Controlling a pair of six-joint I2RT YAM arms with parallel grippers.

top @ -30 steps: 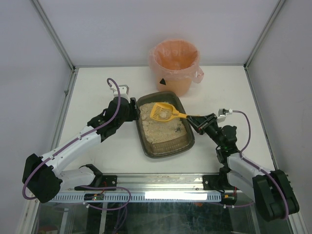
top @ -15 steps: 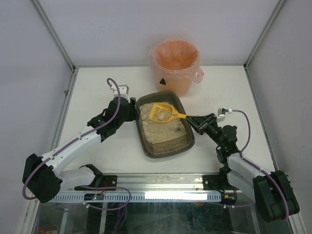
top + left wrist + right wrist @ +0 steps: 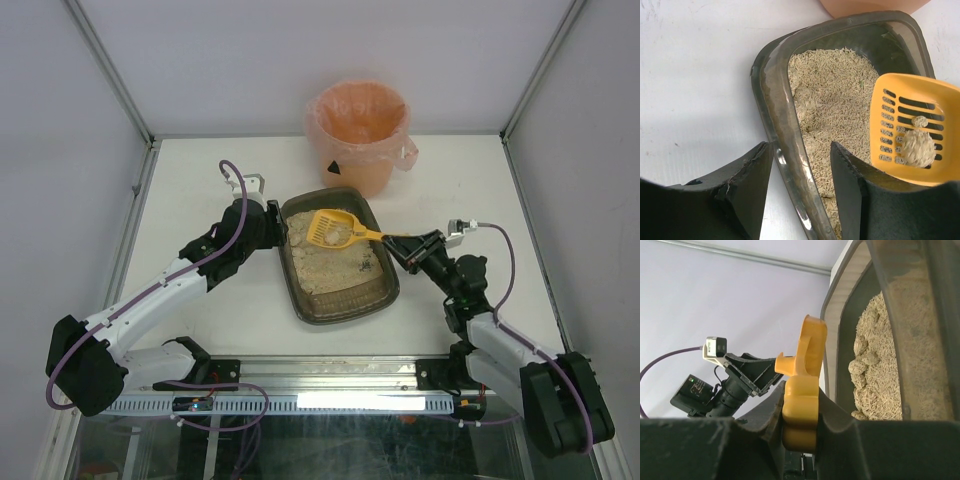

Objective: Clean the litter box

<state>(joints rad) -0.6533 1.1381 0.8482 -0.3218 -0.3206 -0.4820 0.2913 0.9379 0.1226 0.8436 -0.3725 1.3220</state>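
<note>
The litter box (image 3: 343,300), a dark tray of beige litter, lies mid-table. My left gripper (image 3: 276,226) is open and straddles its left rim (image 3: 785,125), one finger outside and one over the litter, with gaps on both sides. My right gripper (image 3: 406,246) is shut on the handle of the yellow slotted scoop (image 3: 332,228). It holds the scoop head above the box's far end. A pale clump (image 3: 917,147) lies in the scoop (image 3: 912,125). In the right wrist view, the handle (image 3: 802,405) is clamped between my fingers, and clumps (image 3: 865,362) lie in the litter.
The orange-pink bag-lined bucket (image 3: 360,135) stands just beyond the box's far end, and its base shows in the left wrist view (image 3: 870,5). White walls with metal posts enclose the table on three sides.
The scoop head is still over the box's far end, with the clump in it. The left arm has not moved.
</note>
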